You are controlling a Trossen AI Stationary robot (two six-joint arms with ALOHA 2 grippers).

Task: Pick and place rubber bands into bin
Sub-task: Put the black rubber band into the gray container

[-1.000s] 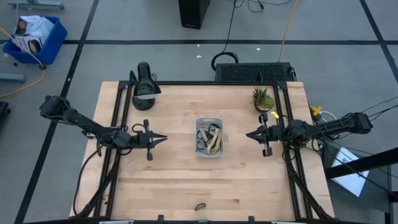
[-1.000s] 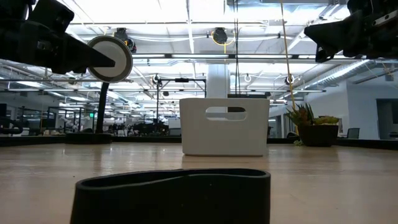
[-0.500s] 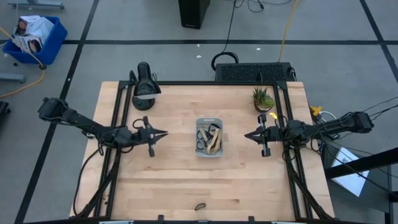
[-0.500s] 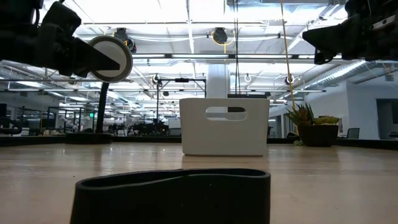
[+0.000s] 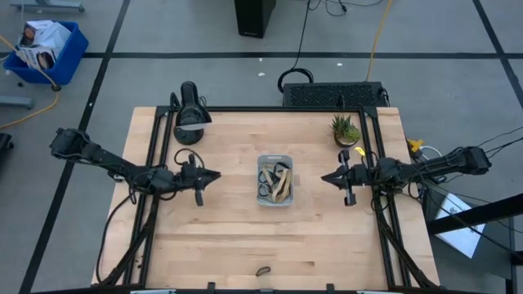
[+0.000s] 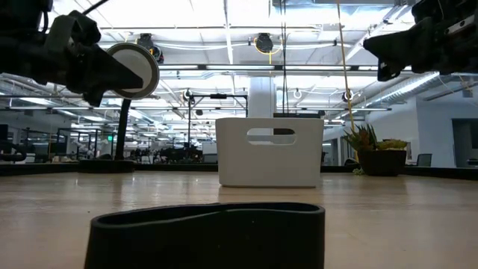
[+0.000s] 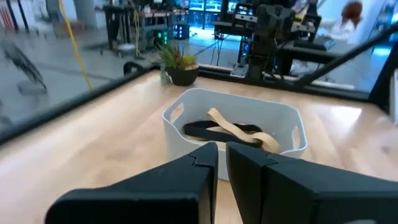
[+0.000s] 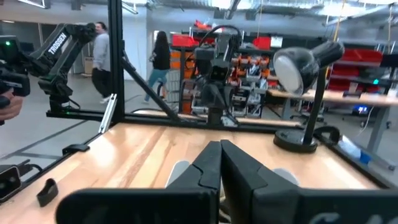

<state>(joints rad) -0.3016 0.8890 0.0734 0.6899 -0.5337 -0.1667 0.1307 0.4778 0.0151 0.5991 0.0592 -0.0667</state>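
The bin (image 5: pixel 274 180) stands in the middle of the table, a pale tray with tan and dark rubber bands (image 5: pixel 276 181) lying inside it. They also show in the left wrist view (image 7: pixel 231 131). One dark rubber band (image 5: pixel 263 271) stands on its edge on the wood at the table's near edge, and it looms large in the low view (image 6: pixel 209 233). My left gripper (image 5: pixel 215 175) hovers left of the bin, pointing level at it, fingertips together with only a slit (image 7: pixel 222 152) and nothing between them. My right gripper (image 5: pixel 324 177) hovers right of the bin, shut and empty (image 8: pixel 220 148).
A black desk lamp (image 5: pixel 189 106) stands at the far left of the table and a small potted plant (image 5: pixel 346 129) at the far right. Black frame rails (image 5: pixel 155 155) run along both side edges. Bare wood lies between the bin and the near edge.
My left gripper has rolled about its own pointing line and swung a little toward the table's far edge, staying at the same height beside the bin. The bin and the rubber bands have not moved.
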